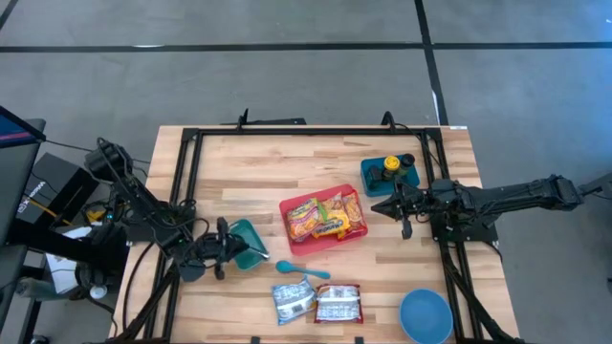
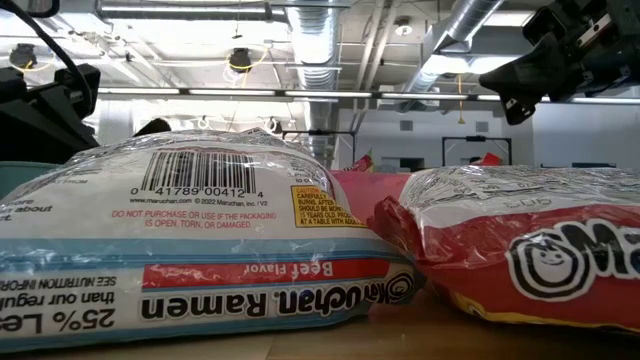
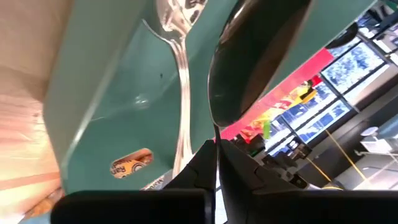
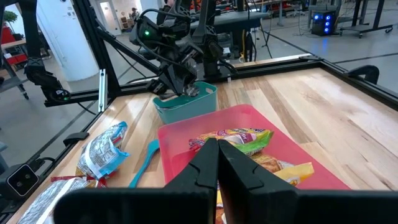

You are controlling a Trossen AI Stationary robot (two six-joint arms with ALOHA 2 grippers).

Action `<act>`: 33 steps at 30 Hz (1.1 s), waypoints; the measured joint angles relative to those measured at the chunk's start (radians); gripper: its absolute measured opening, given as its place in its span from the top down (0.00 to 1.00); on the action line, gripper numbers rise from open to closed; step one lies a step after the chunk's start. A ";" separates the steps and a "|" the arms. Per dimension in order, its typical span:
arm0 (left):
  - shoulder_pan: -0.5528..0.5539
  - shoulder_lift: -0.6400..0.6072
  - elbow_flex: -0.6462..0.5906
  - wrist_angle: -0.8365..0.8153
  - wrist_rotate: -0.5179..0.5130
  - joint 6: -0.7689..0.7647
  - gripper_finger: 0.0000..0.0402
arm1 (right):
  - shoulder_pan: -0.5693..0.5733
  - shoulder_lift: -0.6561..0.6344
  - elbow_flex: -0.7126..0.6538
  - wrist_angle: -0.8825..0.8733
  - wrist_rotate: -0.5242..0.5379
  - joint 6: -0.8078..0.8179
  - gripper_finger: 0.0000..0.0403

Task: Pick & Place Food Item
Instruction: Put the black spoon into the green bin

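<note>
**Food sits between two closed grippers, nearer the right one**

In the high view the red tray (image 1: 323, 222) lies at the middle of the worktop (image 1: 249, 162), holding several bright snack packets (image 1: 327, 217) heaped together. The tray's long axis runs roughly left to right across the frame, tilted slightly upward toward the right.

The right gripper (image 1: 394, 207) hovers just off the tray's right edge, pointing left toward it. Its fingers are pressed together and hold nothing. In the right wrist view the fingertips aim straight along the tray, with the packets directly ahead. This arm looks the better placed for a pick from the tray, though it would need to open first.

The left gripper (image 1: 224, 250) sits at the lower left, over the teal bin (image 1: 245, 242), also shut, but on a dark spoon. The left wrist view shows the bin wall close by and a shiny metal spoon (image 3: 178, 93) inside it.

Two ramen packs (image 1: 316, 303) lie flat near the bottom edge, side by side, well apart from both grippers. A blue spoon (image 1: 301, 270) rests between them and the tray. A blue bowl (image 1: 426, 314) stands at the lower right.
</note>
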 joint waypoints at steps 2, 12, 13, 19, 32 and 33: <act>0.000 0.000 0.000 -0.005 0.011 0.000 1.00 | 0.000 0.000 0.000 0.000 0.000 0.000 1.00; 0.034 0.000 0.000 -0.004 0.081 0.002 1.00 | 0.000 0.000 0.000 0.000 0.000 0.000 1.00; 0.038 0.000 0.000 -0.005 0.084 0.002 1.00 | 0.000 0.000 0.000 0.000 0.000 0.000 1.00; 0.058 0.000 0.000 -0.007 0.116 0.002 0.99 | 0.000 0.000 0.000 0.000 0.000 0.000 1.00; 0.065 0.000 0.000 -0.012 0.139 0.002 0.98 | 0.000 0.000 0.000 0.000 0.000 0.000 1.00; 0.065 0.000 0.000 -0.012 0.139 0.002 0.98 | 0.000 0.000 0.000 0.000 0.000 0.000 1.00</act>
